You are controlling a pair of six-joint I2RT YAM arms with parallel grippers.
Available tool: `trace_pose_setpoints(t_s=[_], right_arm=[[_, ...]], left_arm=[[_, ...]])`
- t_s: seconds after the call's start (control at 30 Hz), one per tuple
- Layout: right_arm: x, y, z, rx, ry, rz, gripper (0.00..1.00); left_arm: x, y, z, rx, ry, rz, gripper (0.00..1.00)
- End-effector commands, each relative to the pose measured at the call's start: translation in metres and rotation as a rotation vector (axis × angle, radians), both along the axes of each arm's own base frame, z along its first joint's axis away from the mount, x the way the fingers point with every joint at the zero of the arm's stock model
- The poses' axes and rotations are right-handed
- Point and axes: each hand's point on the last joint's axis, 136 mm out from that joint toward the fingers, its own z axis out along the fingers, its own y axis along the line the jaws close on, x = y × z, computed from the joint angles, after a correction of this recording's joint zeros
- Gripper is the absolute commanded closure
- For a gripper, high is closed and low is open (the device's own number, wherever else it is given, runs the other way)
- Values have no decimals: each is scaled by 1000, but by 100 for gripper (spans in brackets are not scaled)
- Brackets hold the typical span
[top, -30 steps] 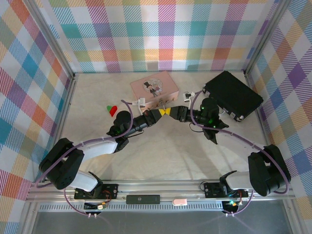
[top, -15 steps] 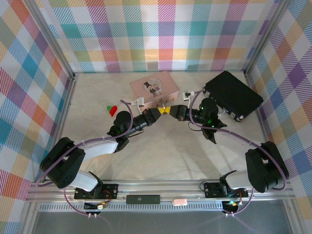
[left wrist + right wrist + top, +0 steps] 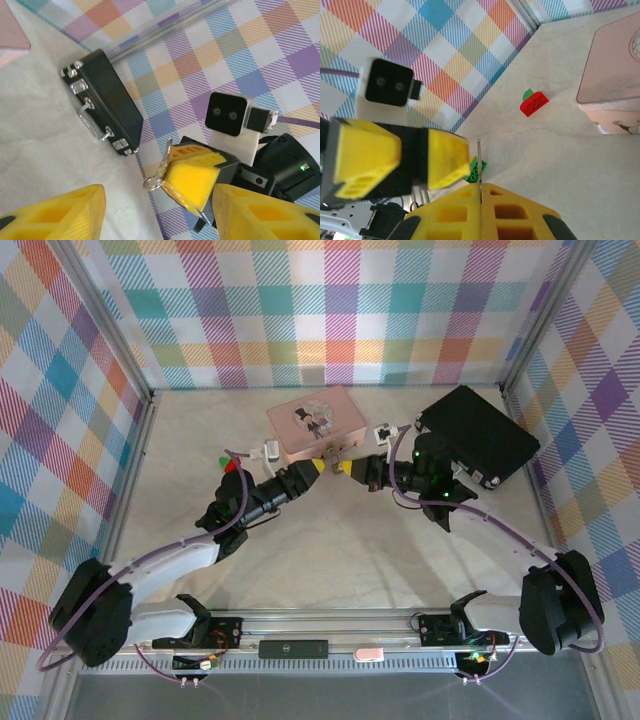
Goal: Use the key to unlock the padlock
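Right hand [image 3: 480, 195], shut on the key [image 3: 479, 162], its thin blade poking up at lower centre of the wrist view; left hand [image 3: 306, 472] spread, empty, just beside; key held, insertion pending, next move needing blade lined to keyhole; padlock indistinct, possibly at the pink box [image 3: 315, 422] front edge.

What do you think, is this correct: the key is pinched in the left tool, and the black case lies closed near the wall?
No. The key is pinched in the right tool, not the left tool, which stands open; the right wrist view shows it between the yellow pads. The black case does lie closed near the wall.
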Motion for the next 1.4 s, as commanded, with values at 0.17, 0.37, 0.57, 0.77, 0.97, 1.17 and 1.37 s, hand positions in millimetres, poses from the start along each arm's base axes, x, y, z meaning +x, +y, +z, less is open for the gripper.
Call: trace_pose_setpoints(t_s=[0.17, 0.37, 0.57, 0.77, 0.97, 1.17, 1.37], right_arm=[[-14, 1, 8, -81, -80, 76, 100], [-23, 1, 13, -142, -151, 148, 100], [-25, 4, 18, -185, -172, 203, 100], [-20, 3, 20, -216, -187, 186, 100], [-3, 5, 2, -412, -236, 54, 100], [8, 10, -9, -516, -295, -36, 100], [7, 14, -8, -526, -324, -42, 100]], left_arm=[[4, 11, 22, 153, -31, 54, 42], [8, 9, 18, 257, 30, 86, 44], [14, 0, 9, 257, 95, 99, 46], [16, -1, 14, 207, 115, 136, 46], [22, -3, 19, 128, 151, 171, 44], [31, -22, 0, 89, 248, 157, 54], [34, -37, -7, 61, 288, 136, 57]])
